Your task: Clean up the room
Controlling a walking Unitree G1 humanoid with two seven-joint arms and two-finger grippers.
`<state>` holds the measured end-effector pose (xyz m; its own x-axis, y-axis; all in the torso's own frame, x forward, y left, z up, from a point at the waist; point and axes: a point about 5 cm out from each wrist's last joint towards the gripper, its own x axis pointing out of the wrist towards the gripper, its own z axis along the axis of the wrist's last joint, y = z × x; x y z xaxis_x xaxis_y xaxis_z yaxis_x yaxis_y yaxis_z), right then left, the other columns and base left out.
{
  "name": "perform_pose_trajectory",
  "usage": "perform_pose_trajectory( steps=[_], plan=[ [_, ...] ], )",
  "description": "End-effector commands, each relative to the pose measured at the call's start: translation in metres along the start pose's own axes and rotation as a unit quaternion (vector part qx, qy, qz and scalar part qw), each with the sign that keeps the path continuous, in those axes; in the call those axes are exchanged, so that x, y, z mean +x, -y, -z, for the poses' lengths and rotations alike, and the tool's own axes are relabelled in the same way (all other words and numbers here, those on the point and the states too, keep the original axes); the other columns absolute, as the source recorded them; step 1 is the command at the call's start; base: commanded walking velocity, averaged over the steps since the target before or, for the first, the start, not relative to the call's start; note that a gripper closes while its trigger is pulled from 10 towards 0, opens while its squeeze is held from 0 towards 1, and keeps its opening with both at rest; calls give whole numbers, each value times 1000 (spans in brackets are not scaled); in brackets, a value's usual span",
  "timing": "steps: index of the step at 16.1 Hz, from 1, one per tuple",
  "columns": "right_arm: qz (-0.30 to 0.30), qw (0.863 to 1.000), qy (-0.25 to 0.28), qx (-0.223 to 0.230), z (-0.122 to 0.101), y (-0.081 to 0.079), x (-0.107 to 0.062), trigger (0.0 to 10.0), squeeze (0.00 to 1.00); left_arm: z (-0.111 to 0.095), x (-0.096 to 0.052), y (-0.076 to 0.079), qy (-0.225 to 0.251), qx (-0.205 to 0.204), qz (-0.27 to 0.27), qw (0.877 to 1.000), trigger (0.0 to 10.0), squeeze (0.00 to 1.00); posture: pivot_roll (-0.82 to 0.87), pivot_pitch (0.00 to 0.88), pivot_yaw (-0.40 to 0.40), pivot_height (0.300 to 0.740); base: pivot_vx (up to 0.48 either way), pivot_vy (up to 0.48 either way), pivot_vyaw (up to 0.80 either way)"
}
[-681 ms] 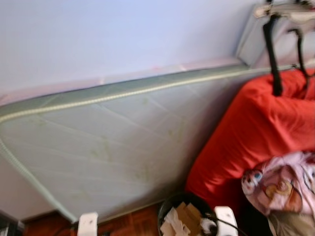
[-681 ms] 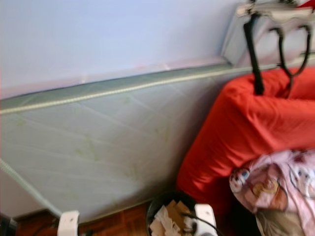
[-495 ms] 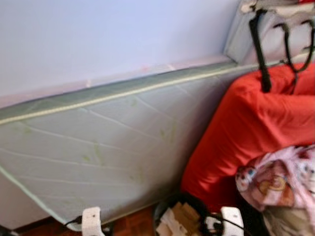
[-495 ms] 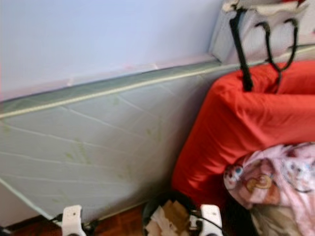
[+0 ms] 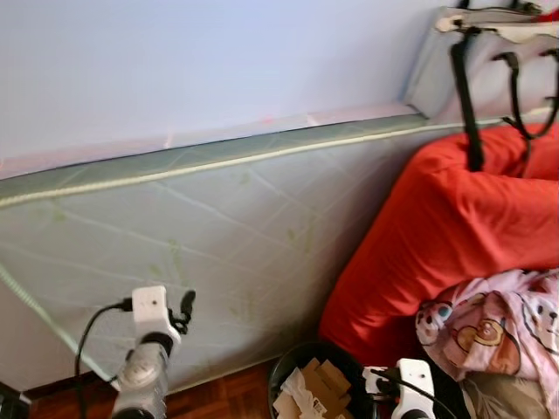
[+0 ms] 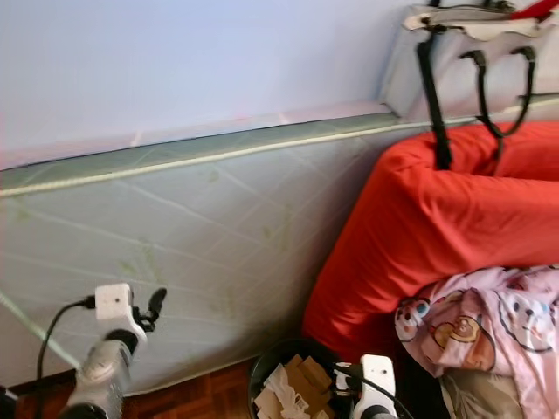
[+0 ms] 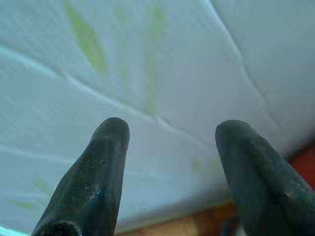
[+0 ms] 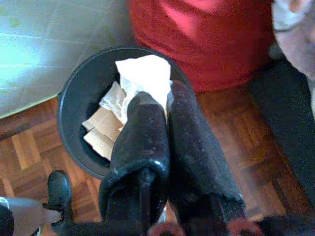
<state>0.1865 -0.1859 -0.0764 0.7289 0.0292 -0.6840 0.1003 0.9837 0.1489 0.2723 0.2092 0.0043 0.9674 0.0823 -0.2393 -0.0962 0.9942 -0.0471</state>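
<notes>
Seemingly at the drop-off: paper held over the bin, release judged to be next.

Biggest in view is the pale quilted mattress (image 5: 218,236) standing on its edge against the wall, with a red beanbag (image 5: 454,227) beside it and a pink printed cloth (image 5: 498,327) heaped at the beanbag's foot. Below, on the parquet floor (image 8: 236,128), sits the black bin (image 8: 74,113), already holding cardboard scraps (image 8: 101,130). The right gripper (image 8: 157,110) hangs above it with its 2 fingers pressed together on a white crumpled paper (image 8: 145,76), which lies over the bin's mouth. The left gripper (image 7: 170,135) is raised toward the mattress, its fingers spread wide with nothing between them. The step in hand looks like binning; the next move probably calls for parting the right fingers while the paper is inside the rim.
</notes>
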Motion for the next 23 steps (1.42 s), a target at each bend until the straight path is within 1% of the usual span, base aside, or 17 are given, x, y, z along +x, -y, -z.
perform_pose_trajectory(
  steps=[1,2,3,5,8,9,10,12,14,15,16,18,20,21,22,23],
  plan=[
    [12,999,21,24,-6,2,1,10000,0,10,-6,5,-12,4,7,1000,10000,0,6,0,-60,735,0,0,0],
    [8,998,62,29,-27,1,6,10000,0,11,-8,7,-7,6,10,1000,10000,0,-3,0,-57,735,0,0,0],
    [-3,992,121,32,-55,0,10,10000,0,12,-11,6,-4,6,11,1000,10000,0,-14,0,-53,735,0,0,0],
    [0,989,144,45,-57,2,8,10000,0,15,-16,4,0,9,13,1000,10000,0,-15,0,-48,735,0,0,0],
    [-2,986,162,39,-60,2,6,10000,0,17,-22,1,6,15,15,1000,10000,0,-10,0,-43,735,0,0,0],
    [-16,983,178,39,-64,-2,6,10000,0,17,-27,0,18,22,17,999,10000,0,10,0,-58,735,0,0,0],
    [-28,982,187,27,-67,-4,5,10000,0,15,-31,-1,27,30,21,999,10000,0,18,0,-58,735,0,0,0],
    [-53,976,211,12,-69,-6,2,10000,0,17,-39,-4,34,40,25,998,10000,0,45,0,-64,735,0,0,0],
    [-67,970,233,17,-71,-6,-3,10000,0,18,-49,-9,39,44,21,998,10000,0,54,0,-60,735,0,0,0],
    [-75,969,236,12,-70,-9,-3,10000,0,18,-51,-10,40,45,22,998,10000,0,53,0,-60,735,0,0,0],
    [-84,968,235,5,-69,-12,-4,10000,0,17,-53,-9,40,47,27,998,10000,0,45,0,-61,735,0,0,0],
    [-97,966,238,-2,-72,-17,-3,10000,0,14,-52,-5,45,38,25,998,10000,0,32,0,-68,735,0,0,0],
    [-102,963,250,-5,-76,-17,-6,10000,0,11,-50,5,51,35,40,997,10000,0,34,0,-78,735,0,0,0],
    [-98,961,259,-5,-80,-16,-7,10000,0,9,-49,7,53,35,44,997,10000,0,56,0,-76,735,0,0,0],
    [-80,958,274,7,-87,-13,-7,10000,0,5,-48,8,58,31,43,997,10000,0,64,0,-77,735,0,0,0],
    [-69,958,278,14,-89,-11,-6,10000,0,4,-48,8,62,30,42,997,10000,0,73,0,-79,735,0,0,0]
  ],
)
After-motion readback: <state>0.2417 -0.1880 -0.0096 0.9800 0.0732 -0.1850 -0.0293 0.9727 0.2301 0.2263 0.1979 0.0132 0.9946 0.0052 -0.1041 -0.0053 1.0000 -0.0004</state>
